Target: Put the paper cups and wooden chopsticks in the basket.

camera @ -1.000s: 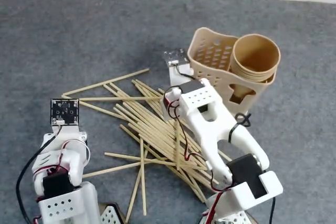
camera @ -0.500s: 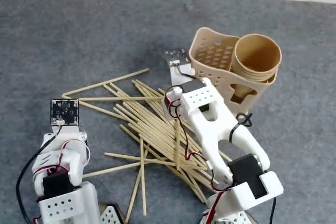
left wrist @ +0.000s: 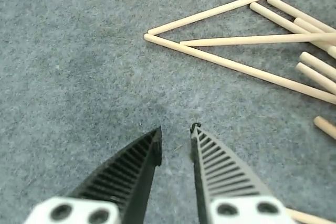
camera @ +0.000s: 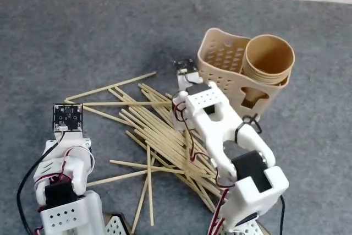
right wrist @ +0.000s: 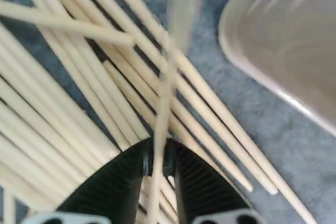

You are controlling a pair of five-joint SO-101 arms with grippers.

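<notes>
Grey mat [camera: 82, 37] covers the whole table. Right arm [camera: 220, 130] stretches from the near edge up over the stick pile toward the basket, and its wrist end sits just beside the basket's near-left corner. Left arm [camera: 63, 163] is folded back at the near-left, off to the side of the pile.

Chopsticks [camera: 154, 130] lie loose on the mat in a wide fan mid-table, mostly diagonal, with a few strays crossing at the near side. One end of the pile runs under the right arm. None are visible in the basket.

Basket [camera: 220, 59] is beige perforated plastic, upright at the far right, on the mat. Paper cups [camera: 268, 59] are nested in one stack, standing inside the basket at its right end, with the rim above the basket wall.

Right gripper [right wrist: 157, 153]: jaws pinched nearly together on a single chopstick [right wrist: 163, 103], which crosses over the other sticks at an angle. The basket wall is close by.

Left gripper [left wrist: 176, 132]: narrow gap, nothing between the jaws, tips over bare mat near the pointed end of the fan.
</notes>
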